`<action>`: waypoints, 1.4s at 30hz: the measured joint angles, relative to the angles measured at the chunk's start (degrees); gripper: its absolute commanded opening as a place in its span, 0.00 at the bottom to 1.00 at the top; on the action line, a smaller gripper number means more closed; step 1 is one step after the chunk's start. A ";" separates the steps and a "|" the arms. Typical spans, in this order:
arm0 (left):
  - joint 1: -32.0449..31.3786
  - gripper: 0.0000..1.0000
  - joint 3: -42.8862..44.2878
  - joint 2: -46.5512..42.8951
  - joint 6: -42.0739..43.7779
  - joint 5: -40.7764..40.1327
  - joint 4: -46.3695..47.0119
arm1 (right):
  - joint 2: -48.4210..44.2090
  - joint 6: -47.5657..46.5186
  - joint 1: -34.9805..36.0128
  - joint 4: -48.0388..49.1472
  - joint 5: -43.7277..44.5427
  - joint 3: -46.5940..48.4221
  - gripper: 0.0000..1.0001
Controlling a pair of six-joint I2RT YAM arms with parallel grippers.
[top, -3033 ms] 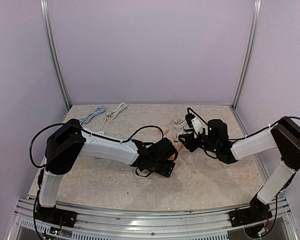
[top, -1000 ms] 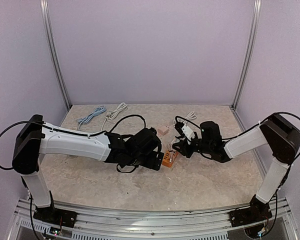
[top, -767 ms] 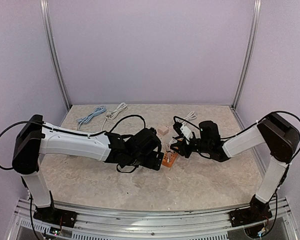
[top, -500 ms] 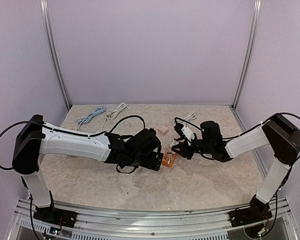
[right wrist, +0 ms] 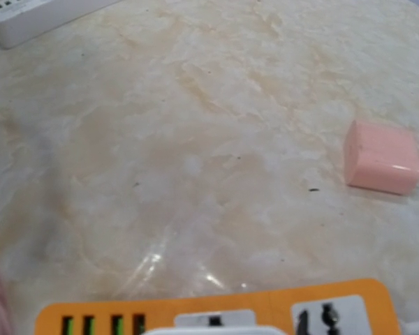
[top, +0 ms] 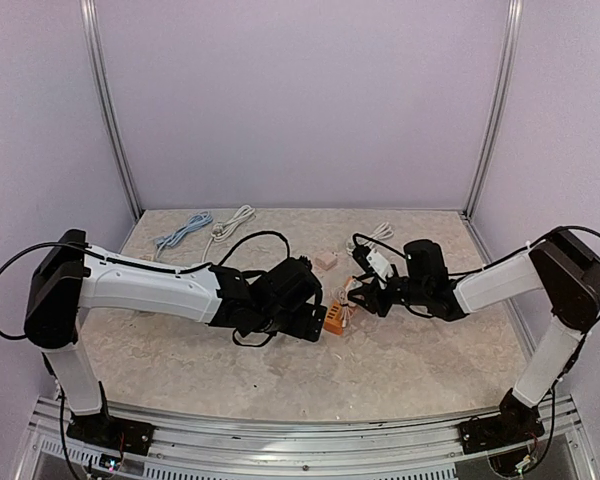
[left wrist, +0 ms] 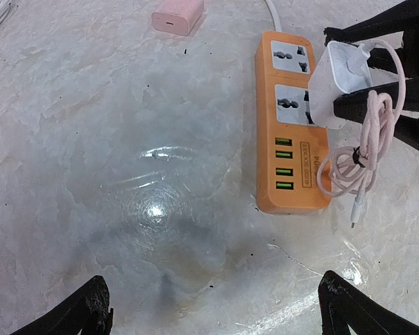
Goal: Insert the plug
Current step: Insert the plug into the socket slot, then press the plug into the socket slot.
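Note:
The orange power strip (left wrist: 290, 125) lies flat on the table with two sockets and a row of green ports. The white plug (left wrist: 339, 84), trailing a coiled pink cable (left wrist: 356, 157), hangs tilted over the strip's sockets. My right gripper (left wrist: 333, 70) is shut on it from the right. I cannot tell whether its pins are in a socket. In the right wrist view the plug's top (right wrist: 209, 329) and the strip (right wrist: 126, 314) show. My left gripper (left wrist: 220, 317) stands open just short of the strip's near end, nothing between its fingertips (left wrist: 91, 314).
A pink charger (left wrist: 178, 14) lies beyond the strip, also in the right wrist view as the pink charger (right wrist: 383, 157). A white power strip (right wrist: 35, 14) lies farther off. A blue cable (top: 185, 228) and a white cable (top: 230, 222) rest at the back left.
Since three seconds ago the left arm has swung left and sits higher by the strip. The right gripper came down and left with the plug; in the last second it barely shifted.

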 measured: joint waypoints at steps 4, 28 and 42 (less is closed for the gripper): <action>0.00 0.99 -0.59 -0.42 -0.07 -0.02 0.13 | 0.26 -0.22 -0.46 -0.22 -0.02 0.39 0.00; 0.02 0.99 -0.68 -0.90 -0.02 0.00 0.28 | 5.99 1.01 -0.76 -1.07 -2.73 4.61 0.00; 0.76 0.99 -0.70 -0.92 -0.09 0.83 1.07 | 6.19 5.46 -0.15 15.54 -0.24 -4.55 0.00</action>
